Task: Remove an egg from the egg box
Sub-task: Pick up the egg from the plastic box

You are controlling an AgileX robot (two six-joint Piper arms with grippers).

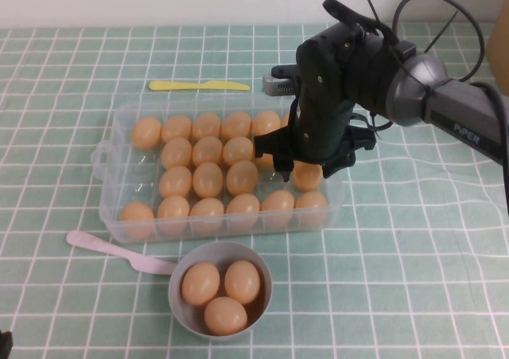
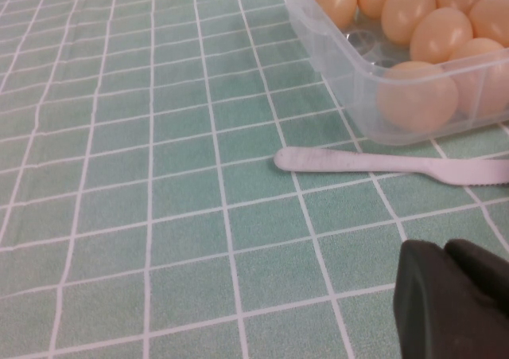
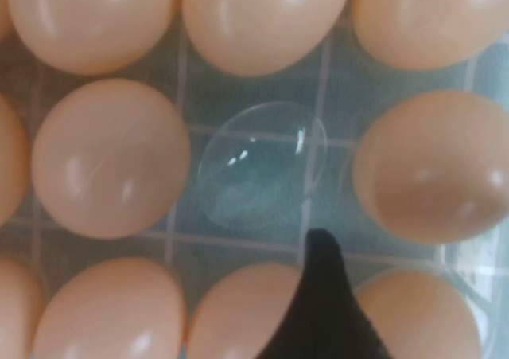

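The egg box (image 1: 119, 148) is a clear plastic tray on the checked cloth, filled with rows of orange-tan eggs. My right gripper (image 1: 308, 168) is open and empty, hanging low over the box's right end. One egg (image 1: 308, 177) lies just under it. In the right wrist view one dark fingertip (image 3: 320, 295) shows between two eggs, beside an empty cup (image 3: 258, 164). The other finger is out of that view. My left gripper (image 2: 457, 295) is shut and empty, low over the cloth near the box's left front corner (image 2: 374, 96).
A small grey bowl (image 1: 262, 295) with three eggs stands in front of the box. A pink plastic knife (image 1: 111, 250) lies at the box's front left, also seen in the left wrist view (image 2: 382, 161). A yellow knife (image 1: 199, 85) lies behind the box.
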